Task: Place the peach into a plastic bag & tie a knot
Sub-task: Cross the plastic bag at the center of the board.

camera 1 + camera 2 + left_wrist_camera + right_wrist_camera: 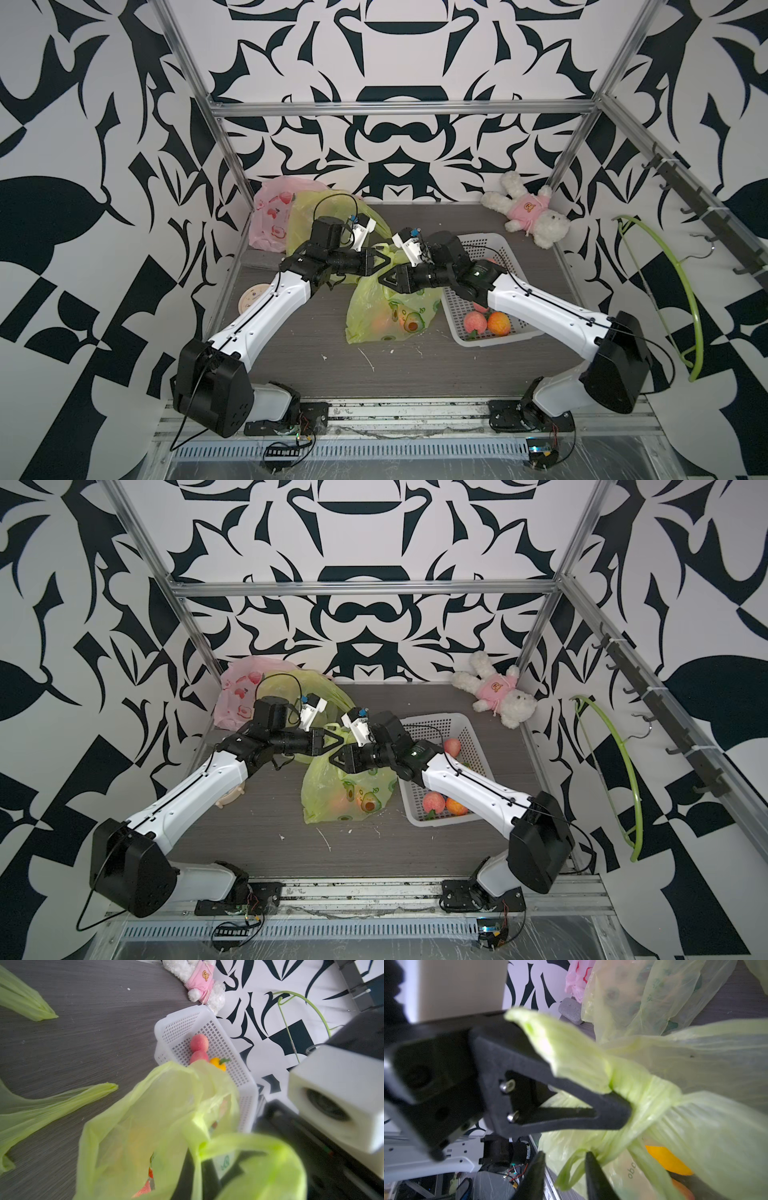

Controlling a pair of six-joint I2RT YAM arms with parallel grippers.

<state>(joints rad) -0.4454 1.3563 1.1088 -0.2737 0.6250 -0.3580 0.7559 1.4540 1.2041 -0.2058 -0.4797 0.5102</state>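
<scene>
- Green plastic fills both wrist views: the green bag [376, 299] lies in the middle of the table [299, 332], just beside the white basket [478, 237].
- An orange-pink shape shows through the film low in the bag. I take it for the peach [379, 323], so I judge the loading done. More fruit sits in the basket, and I leave that alone.
- My left gripper [384, 259] is clamped together on one bag handle. In the right wrist view the plastic bunches at its black tip, and a flap of it sticks out past the jaws.
- My right gripper [564, 1154] has its fingers apart. A thin loop of the other handle hangs between them, not pinched as far as I can tell.
- Where the two grippers meet, the handles are wound round each other into a twisted neck [643, 1093]. I read that as a knot begun but not drawn tight.
- So the step in hand is the tying, and I judge the task well past half.
- Next I want the right fingers brought together on that loose loop, close to the twist where the plastic is gathered thick. Thin film is likely to slip out of a shallow pinch.
- After that the two grippers need to pull away from each other, gently, while the left one keeps its hold.
- In both top views the grippers sit nearly tip to tip above the bag's mouth, so I would watch that they don't knock together.
- A pull that goes upward could lift the bag and roll the peach, so I would keep it low and sideways.
</scene>
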